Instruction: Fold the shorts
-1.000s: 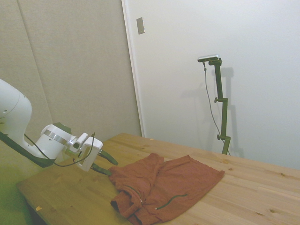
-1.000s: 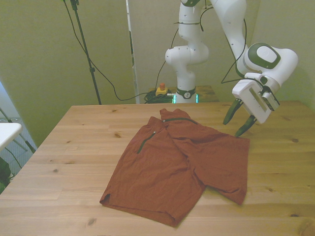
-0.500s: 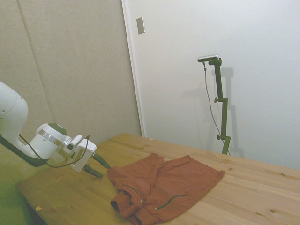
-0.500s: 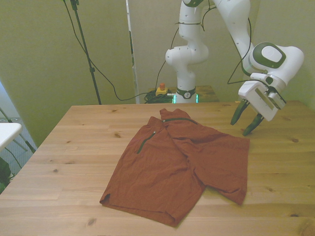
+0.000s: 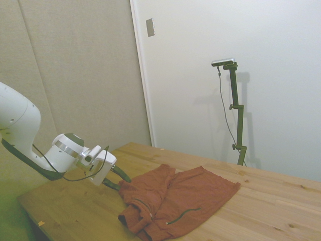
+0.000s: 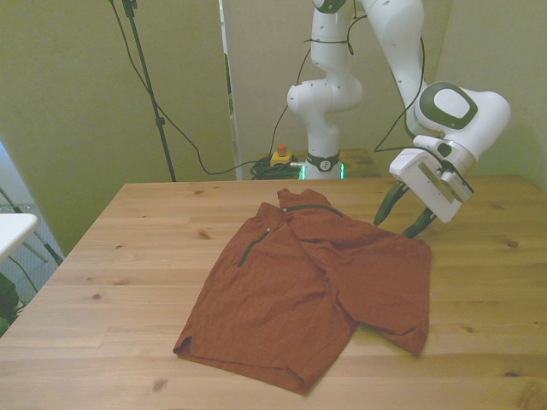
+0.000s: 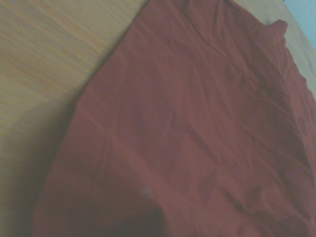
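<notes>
The rust-red shorts [image 6: 316, 286] lie spread and wrinkled on the wooden table [image 6: 128, 248], waistband toward the far edge and legs toward the near edge. Dark zip lines show near the waistband. My gripper [image 6: 402, 219] is open and hangs tilted just above the shorts' edge at the front view's right, its dark fingers [image 6: 387, 207] holding nothing. In the side view the gripper [image 5: 119, 181] is at the far-left corner of the shorts [image 5: 185, 201]. The wrist view is filled by the blurred shorts [image 7: 197, 138] with a strip of bare table [image 7: 44, 59] beside them.
A yellow and red button box [image 6: 279, 156] sits on a wooden stand behind the table, by the robot's base. A white surface [image 6: 13, 229] pokes in at the front view's left edge. Bare wood surrounds the shorts on all sides.
The gripper first drew away from the shorts toward the front view's right, then swung back to the shorts' edge. It stayed open. The shorts have not moved.
</notes>
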Tool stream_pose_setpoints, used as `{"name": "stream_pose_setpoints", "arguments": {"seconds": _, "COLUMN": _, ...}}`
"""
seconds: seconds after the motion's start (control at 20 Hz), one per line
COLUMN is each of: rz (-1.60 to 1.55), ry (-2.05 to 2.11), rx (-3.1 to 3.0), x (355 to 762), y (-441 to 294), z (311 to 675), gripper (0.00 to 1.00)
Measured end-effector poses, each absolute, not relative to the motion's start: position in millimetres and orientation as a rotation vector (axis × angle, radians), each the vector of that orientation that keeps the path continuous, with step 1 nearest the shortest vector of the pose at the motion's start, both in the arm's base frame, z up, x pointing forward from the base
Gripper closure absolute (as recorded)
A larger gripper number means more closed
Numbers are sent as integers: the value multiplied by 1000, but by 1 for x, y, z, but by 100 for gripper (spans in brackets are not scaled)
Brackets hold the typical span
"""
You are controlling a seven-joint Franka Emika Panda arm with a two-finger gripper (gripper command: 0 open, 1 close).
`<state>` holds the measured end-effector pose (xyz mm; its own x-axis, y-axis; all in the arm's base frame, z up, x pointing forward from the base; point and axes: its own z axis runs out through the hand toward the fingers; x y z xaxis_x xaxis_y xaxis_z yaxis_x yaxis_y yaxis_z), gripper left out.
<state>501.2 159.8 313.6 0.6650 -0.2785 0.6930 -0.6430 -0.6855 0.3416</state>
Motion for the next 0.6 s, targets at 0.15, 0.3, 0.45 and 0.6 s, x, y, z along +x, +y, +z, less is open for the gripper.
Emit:
{"name": "stream_pose_setpoints", "arguments": {"seconds": 0.15, "rz": 836, "ry": -710, "rx": 2300, "x": 505, "y": 152, "z": 313, "gripper": 100}}
{"name": "stream_pose_setpoints", "arguments": {"seconds": 0.3, "rz": 842, "ry": -726, "rx": 2296, "x": 508, "y": 146, "z": 312, "gripper": 100}}
{"name": "stream_pose_setpoints", "arguments": {"seconds": 0.45, "rz": 849, "ry": -745, "rx": 2302, "x": 511, "y": 138, "z": 311, "gripper": 100}}
{"name": "stream_pose_setpoints", "arguments": {"seconds": 0.6, "rz": 846, "ry": -754, "rx": 2312, "x": 514, "y": 132, "z": 309, "gripper": 100}}
